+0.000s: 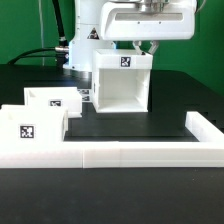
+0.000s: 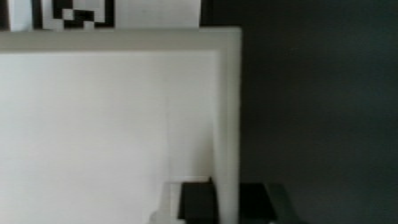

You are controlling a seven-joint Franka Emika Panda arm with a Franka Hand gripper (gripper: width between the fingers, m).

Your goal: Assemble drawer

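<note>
Two small white trays sit at the exterior view's left on the dark surface (image 1: pixel 140 125). The nearer tray (image 1: pixel 30 128) has a black-and-white tag on its front face. The farther tray (image 1: pixel 58 101) stands just behind it and a little toward the exterior view's right, also with a tag on its front. The two are close together; I cannot tell whether they touch.

Further right, near the middle of the exterior view, stands the casing (image 1: pixel 120 85), a tall white hollow box. It is upright on the surface with its open side facing the camera and a tag (image 1: pixel 126 62) on the band above the opening. It is apart from the trays, with a strip of dark surface between them.

The white arm (image 1: pixel 100 25) comes down directly over the casing's top. In the wrist view the pincer (image 2: pixel 226 203) straddles one thin wall of the casing (image 2: pixel 107 120). Its dark fingers (image 2: pixel 194 203) sit narrowly spaced, one on each side of that wall and pressed close to it, so it appears to clamp the wall. A tag (image 2: pixel 80 12) shows on a white sheet on the table beyond the casing.

A long low white rail (image 1: pixel 120 153) runs across the front and turns back at the exterior view's right.
</note>
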